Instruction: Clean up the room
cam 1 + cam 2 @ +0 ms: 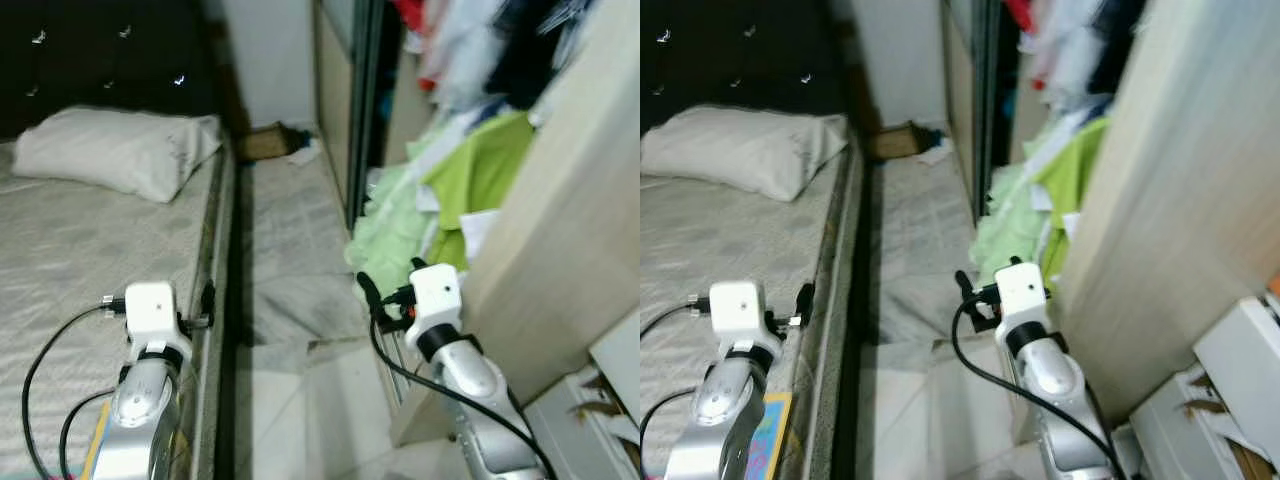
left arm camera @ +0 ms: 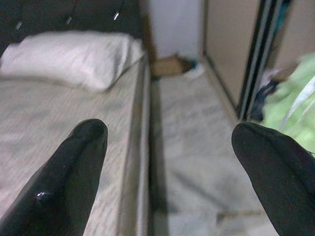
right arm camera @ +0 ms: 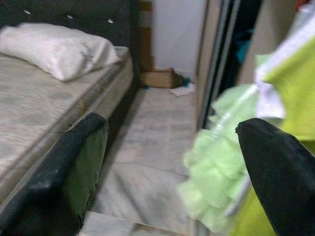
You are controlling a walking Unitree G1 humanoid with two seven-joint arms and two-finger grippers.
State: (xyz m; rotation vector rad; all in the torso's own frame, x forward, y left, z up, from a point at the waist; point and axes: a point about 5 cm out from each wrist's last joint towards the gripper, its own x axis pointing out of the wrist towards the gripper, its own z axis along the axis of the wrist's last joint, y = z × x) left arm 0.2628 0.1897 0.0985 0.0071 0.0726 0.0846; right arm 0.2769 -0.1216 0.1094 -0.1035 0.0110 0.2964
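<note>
A heap of light green and yellow-green clothes (image 1: 420,215) spills out of the open wardrobe (image 1: 560,230) on the right. My right gripper (image 3: 172,162) is held open just short of that heap, at about knee height above the floor, with nothing between its fingers. My left gripper (image 2: 167,167) is open too, raised over the bed's edge (image 1: 215,250) and holding nothing. A white pillow (image 1: 115,150) lies at the head of the bare mattress (image 1: 80,260).
A narrow tiled aisle (image 1: 290,250) runs between bed and wardrobe. At its far end a small cardboard box (image 1: 262,142) and scraps (image 1: 303,152) lie against the wall. A broken white box (image 1: 1230,400) stands at the lower right. More clothes hang inside the wardrobe (image 1: 470,50).
</note>
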